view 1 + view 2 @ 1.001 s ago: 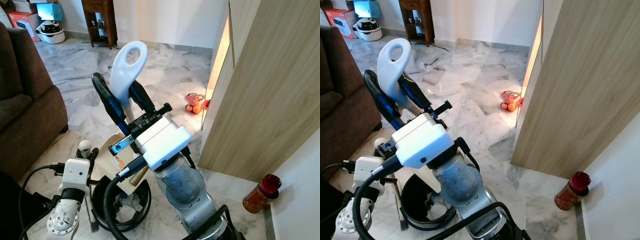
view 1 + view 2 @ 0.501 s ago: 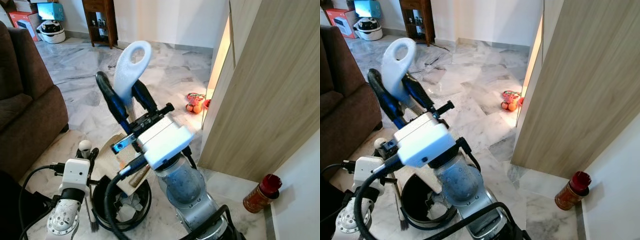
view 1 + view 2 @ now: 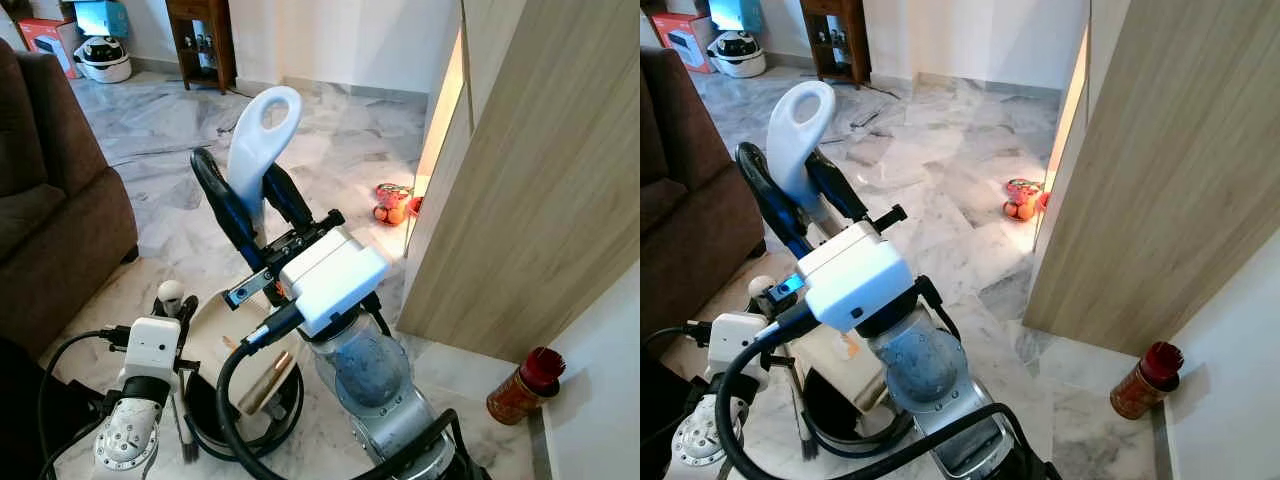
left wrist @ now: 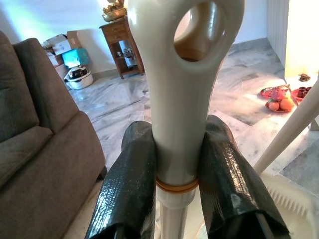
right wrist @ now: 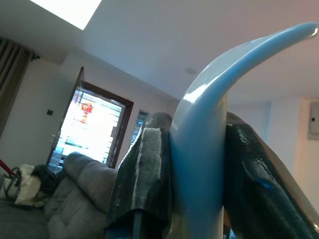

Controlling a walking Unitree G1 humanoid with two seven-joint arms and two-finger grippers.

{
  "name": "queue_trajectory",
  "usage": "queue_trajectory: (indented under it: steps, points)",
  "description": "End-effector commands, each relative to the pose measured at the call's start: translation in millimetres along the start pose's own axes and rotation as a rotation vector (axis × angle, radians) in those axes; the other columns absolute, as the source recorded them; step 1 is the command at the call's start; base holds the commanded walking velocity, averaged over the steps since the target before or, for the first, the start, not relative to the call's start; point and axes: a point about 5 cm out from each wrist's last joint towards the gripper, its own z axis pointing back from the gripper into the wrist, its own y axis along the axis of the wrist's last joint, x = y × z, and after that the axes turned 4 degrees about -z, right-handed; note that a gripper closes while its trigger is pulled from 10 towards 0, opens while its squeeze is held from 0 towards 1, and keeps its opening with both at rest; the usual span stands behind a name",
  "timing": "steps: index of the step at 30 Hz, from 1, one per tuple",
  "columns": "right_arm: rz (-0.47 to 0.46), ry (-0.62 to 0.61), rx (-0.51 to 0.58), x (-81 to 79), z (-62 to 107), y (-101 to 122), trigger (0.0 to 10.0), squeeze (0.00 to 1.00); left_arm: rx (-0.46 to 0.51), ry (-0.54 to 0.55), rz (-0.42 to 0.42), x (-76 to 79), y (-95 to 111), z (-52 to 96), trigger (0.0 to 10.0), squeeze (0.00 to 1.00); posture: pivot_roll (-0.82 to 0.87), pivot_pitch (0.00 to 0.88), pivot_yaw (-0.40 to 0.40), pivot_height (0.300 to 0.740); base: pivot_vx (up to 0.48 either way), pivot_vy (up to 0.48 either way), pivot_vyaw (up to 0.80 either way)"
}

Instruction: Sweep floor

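My right gripper (image 3: pixel 238 172) is shut on the white loop-ended handle (image 3: pixel 262 135) of a dustpan. The cream pan (image 3: pixel 205 318) hangs tilted over a black bin (image 3: pixel 290 405) at my feet. A brown tube (image 3: pixel 262 382) lies at the bin's mouth. In the right wrist view the black fingers (image 5: pixel 142 174) clamp that handle (image 5: pixel 199 149). My left gripper (image 4: pixel 178 130) is shut on a cream brush handle (image 4: pixel 182 74) with a hole in its end. The left arm (image 3: pixel 148 352) sits low beside the bin, with the brush's dark bristles (image 3: pixel 186 445) below it.
A brown sofa (image 3: pixel 50 200) stands close on the left. A tall wooden panel (image 3: pixel 530 200) walls the right, with a red jar (image 3: pixel 525 385) at its foot. A plate of fruit (image 3: pixel 392 205) sits on the marble floor ahead. A dark wooden stand (image 3: pixel 205 35) and boxes (image 3: pixel 50 35) are at the back.
The dustpan has tipped further over the bin. A brown tube still shows at the bin's mouth, and the crumpled paper seen inside earlier is out of sight. The left arm has stayed put.
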Motion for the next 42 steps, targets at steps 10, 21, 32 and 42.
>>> queue_trajectory:
  steps: [10, 21, 32, 42]
  points:
    - [0.021, -0.026, 0.088, -0.8, -4.3, 15.5, 10.0, 0.00, 0.053, -0.001, -0.030, -2.3, 8.3, -2.3, 10.0, 0.00, 0.24, 0.047, -0.010, 0.740, 0.000, 0.000, 0.00]
    - [0.178, -0.145, 0.043, 25.4, -2.6, 5.6, 10.0, 0.00, 0.059, -0.031, -0.056, 2.3, 8.3, -2.5, 10.0, 0.00, 0.23, 0.044, -0.012, 0.740, 0.000, 0.000, 0.00]
    - [0.394, -0.306, -0.075, 91.3, 16.5, -15.8, 10.0, 0.00, 0.058, -0.033, -0.053, 3.4, 8.6, -2.0, 10.0, 0.00, 0.23, 0.043, -0.012, 0.740, 0.000, 0.000, 0.00]
    - [0.456, -0.426, -0.269, 129.4, 59.3, -47.9, 10.0, 0.00, 0.055, -0.042, -0.051, 3.8, 7.5, -1.2, 10.0, 0.00, 0.23, 0.035, -0.009, 0.740, 0.000, 0.000, 0.00]
